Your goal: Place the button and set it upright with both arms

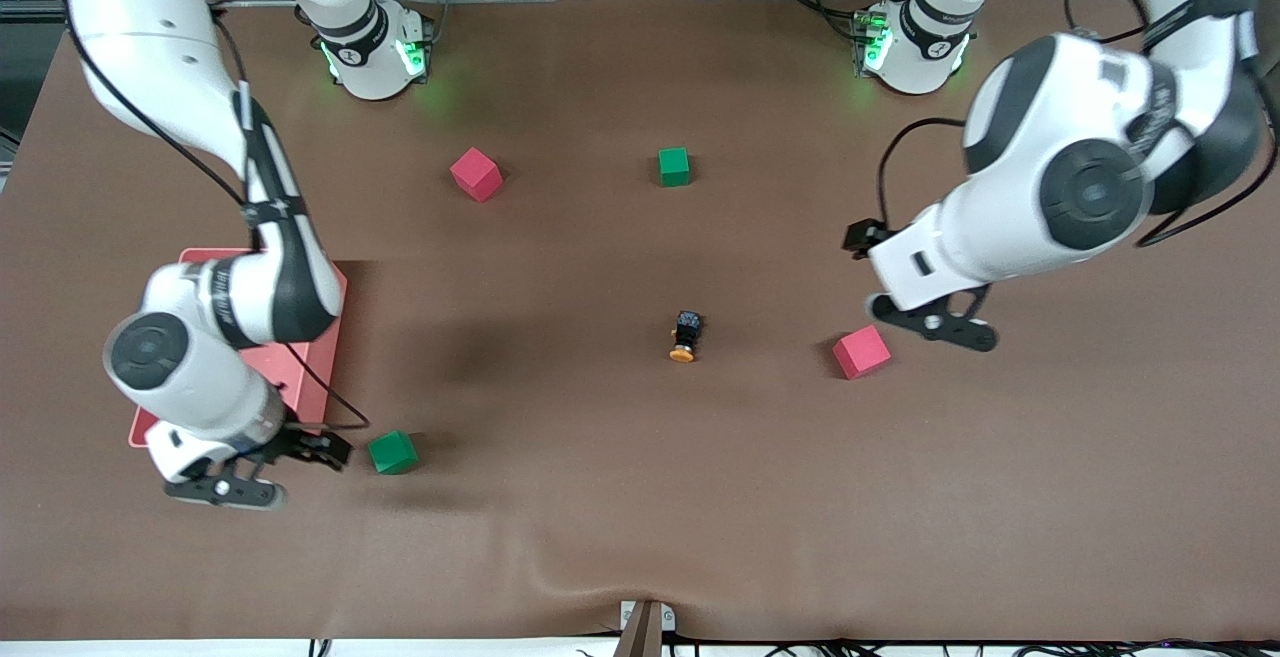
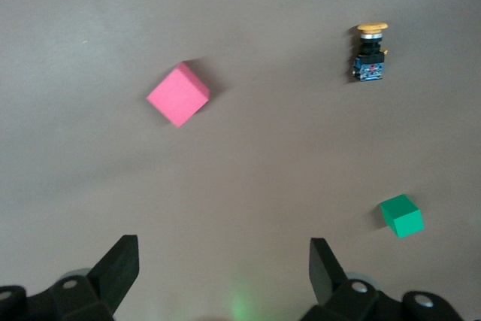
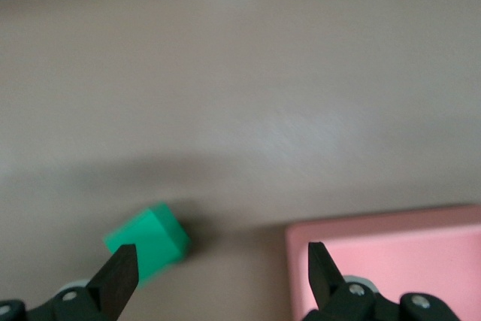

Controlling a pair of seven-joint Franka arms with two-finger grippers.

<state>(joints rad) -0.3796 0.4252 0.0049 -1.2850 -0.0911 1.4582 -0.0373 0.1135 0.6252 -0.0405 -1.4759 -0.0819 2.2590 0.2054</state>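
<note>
1. Front view: the button (image 1: 685,335) lies on its side mid-table, untouched; the left gripper (image 1: 935,322) hangs over a pink cube (image 1: 861,352), jaws wide and empty.
2. Left wrist view: the button lies well ahead of its fingers (image 2: 120,264), likely awaiting approach.
3. Right wrist view: the right gripper (image 3: 218,268) is wide open and empty, over a green cube (image 3: 147,242) and red tray (image 3: 391,249).

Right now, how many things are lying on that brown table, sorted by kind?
Pink cubes: 2
Green cubes: 2
Button: 1, lying on its side
Pink tray: 1, under the right arm
Total: 6
</note>
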